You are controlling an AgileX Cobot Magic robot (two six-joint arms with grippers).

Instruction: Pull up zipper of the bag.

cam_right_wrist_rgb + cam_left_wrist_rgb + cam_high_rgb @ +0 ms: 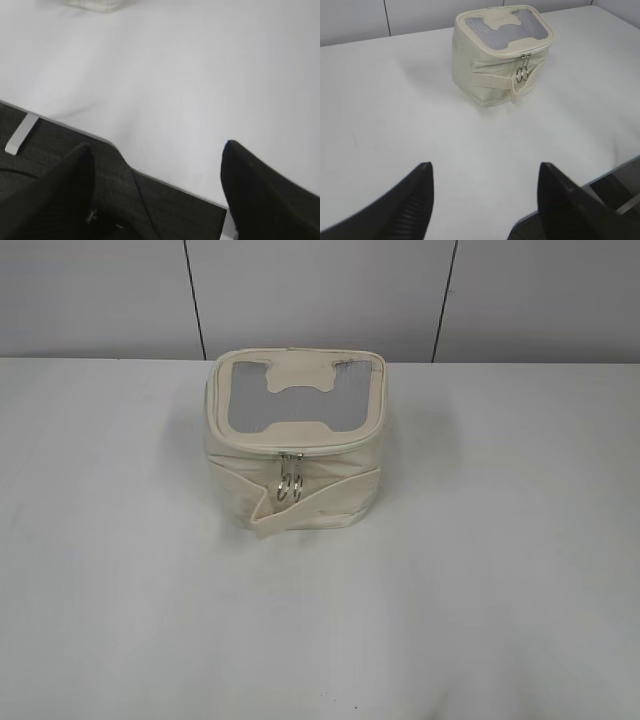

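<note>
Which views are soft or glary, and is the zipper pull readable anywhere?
Exterior view: even, flat light, faint shadow beside the bag, slightly soft; zipper pull rings readable. Left wrist view: sharpest on the bag, pull clear, open left gripper fingers blurred in the foreground. Right wrist view: washed-out white table, open right gripper out of focus, bag barely clipped at the top edge.

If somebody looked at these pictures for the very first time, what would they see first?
The small cream bag jumps out first, standing alone in the middle of the white table with grey see-through panels in its lid. Next come the shiny silver rings of the zipper hanging down its front, just above the strap. Both black pincers, left pincer and right pincer, are open and far from the bag.
</note>
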